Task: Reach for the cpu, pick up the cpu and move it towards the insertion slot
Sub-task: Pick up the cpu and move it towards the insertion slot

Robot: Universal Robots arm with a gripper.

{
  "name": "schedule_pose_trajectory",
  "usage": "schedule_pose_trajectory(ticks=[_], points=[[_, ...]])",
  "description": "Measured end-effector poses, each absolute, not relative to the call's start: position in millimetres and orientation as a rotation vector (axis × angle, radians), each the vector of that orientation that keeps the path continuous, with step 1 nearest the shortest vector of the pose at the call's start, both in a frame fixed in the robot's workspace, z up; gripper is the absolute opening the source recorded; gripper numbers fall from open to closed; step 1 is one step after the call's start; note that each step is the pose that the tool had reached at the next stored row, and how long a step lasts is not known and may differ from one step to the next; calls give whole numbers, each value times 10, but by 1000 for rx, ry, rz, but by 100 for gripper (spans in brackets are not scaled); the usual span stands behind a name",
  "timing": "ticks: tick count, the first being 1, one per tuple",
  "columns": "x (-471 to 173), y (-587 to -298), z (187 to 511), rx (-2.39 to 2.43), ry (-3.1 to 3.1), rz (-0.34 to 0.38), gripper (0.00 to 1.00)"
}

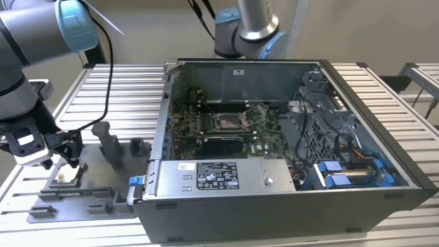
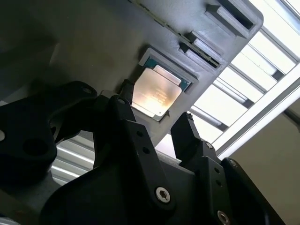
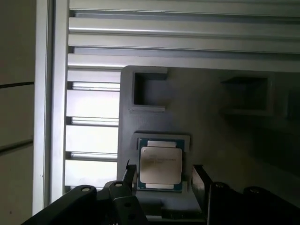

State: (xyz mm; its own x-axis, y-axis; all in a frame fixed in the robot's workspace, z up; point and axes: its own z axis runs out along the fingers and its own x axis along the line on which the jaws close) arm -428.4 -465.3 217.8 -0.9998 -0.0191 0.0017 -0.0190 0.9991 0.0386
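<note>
The cpu (image 1: 67, 176) is a small square chip with a silvery top, lying flat in a recess of the grey fixture plate (image 1: 79, 208) at the exterior view's left. My gripper (image 1: 62, 163) hangs directly over it, open. In both wrist views the cpu (image 2: 157, 91) (image 3: 161, 164) lies between the two dark fingers (image 2: 123, 117) (image 3: 199, 180), which stand on either side of it without closing on it. The insertion slot (image 1: 230, 122), a metal-framed square socket, sits on the green motherboard inside the open computer case.
The open computer case (image 1: 412, 172) fills the middle and right of the slatted metal table (image 1: 123, 92). Its power supply (image 1: 219, 177) lies along the near wall. Grey upright fixture blocks (image 1: 110, 146) stand between the gripper and the case. A second arm (image 1: 247, 25) stands behind.
</note>
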Motion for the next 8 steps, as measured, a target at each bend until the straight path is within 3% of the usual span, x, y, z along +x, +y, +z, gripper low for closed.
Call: schedule_pose_trajectory(ticks=[8], points=[[-4284, -4655, 2118, 30, -3139, -61, 100]])
